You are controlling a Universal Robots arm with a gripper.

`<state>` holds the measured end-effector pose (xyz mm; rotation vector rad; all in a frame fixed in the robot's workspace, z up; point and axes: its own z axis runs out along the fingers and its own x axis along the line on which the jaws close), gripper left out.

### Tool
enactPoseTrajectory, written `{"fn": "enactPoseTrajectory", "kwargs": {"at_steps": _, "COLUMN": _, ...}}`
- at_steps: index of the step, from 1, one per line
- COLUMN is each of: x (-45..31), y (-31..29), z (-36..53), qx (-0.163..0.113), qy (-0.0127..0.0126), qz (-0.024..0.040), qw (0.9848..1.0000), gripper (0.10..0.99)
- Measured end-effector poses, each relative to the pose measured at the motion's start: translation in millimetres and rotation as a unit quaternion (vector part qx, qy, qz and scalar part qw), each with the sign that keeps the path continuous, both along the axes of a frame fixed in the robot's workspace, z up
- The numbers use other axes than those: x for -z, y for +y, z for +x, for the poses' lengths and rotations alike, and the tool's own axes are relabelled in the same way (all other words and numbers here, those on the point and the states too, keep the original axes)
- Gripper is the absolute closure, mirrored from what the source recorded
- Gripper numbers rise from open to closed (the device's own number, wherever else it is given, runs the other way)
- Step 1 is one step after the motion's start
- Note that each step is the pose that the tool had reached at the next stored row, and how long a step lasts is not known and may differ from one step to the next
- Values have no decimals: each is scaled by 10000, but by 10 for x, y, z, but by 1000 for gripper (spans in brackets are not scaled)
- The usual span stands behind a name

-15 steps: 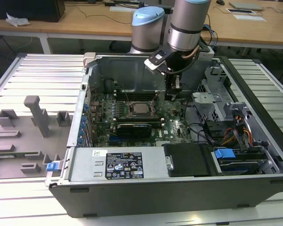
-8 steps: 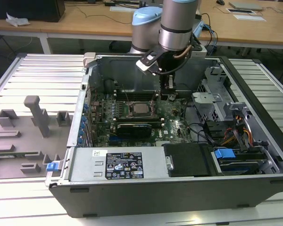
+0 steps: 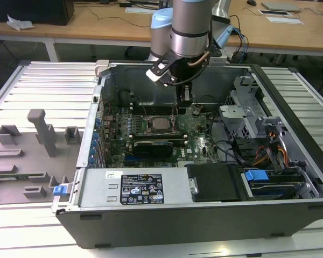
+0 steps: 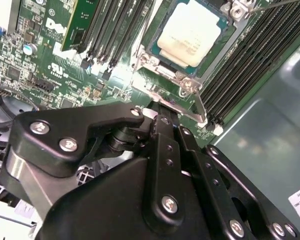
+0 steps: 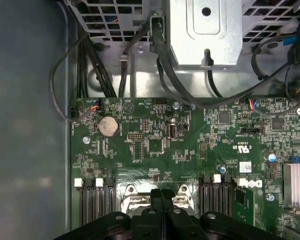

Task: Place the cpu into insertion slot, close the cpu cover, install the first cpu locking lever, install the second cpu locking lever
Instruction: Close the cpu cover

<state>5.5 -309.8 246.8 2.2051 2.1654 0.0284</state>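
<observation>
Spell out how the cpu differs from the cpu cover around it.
The cpu is a solid, pale beige-silver square; the cpu cover is a thin, shinier silver frame with an open window. The cpu fills the middle; the cpu cover rims its edges. Both look metallic and are roughly square, but the cpu lies flat while the cpu cover is still raised.
</observation>
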Motion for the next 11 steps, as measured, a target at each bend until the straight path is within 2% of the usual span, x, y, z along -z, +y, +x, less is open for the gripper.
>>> {"fn": "enactPoseTrajectory", "kwargs": {"at_steps": 2, "x": 0, "y": 1, "z": -31, "qx": 0, "qy": -14, "qz": -1, "qw": 10000, "gripper": 980}}
{"fn": "enactPoseTrajectory", "kwargs": {"at_steps": 8, "x": 0, "y": 2, "z": -83, "qx": 0, "qy": -33, "qz": 0, "qw": 10000, "gripper": 980}}
{"fn": "enactPoseTrajectory", "kwargs": {"at_steps": 11, "x": 5, "y": 2, "z": -151, "qx": -1, "qy": -87, "qz": 0, "qw": 10000, "gripper": 980}}
